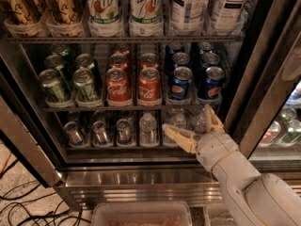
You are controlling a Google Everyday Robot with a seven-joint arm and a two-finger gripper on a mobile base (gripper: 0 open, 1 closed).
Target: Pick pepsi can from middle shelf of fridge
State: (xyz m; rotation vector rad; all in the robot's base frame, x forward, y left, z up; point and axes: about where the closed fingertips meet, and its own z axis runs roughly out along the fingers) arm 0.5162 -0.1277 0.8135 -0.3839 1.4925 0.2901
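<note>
Several dark blue pepsi cans stand in two rows at the right of the middle shelf (94,108) of the fridge (141,185); the front ones are the left pepsi can (180,83) and the right pepsi can (210,83). My gripper (194,127) is open and hangs just below that shelf's front rail, under the pepsi cans and in front of the lower rack. One cream finger (176,136) points left and the other finger (212,119) points up. It holds nothing.
Red Coca-Cola cans (148,84) and green cans (85,84) fill the middle and left of the same shelf. Tall cans crowd the rack above, and small cans and clear bottles (148,128) the rack below. The open door frame (263,79) stands at the right, a bin (141,215) at the bottom.
</note>
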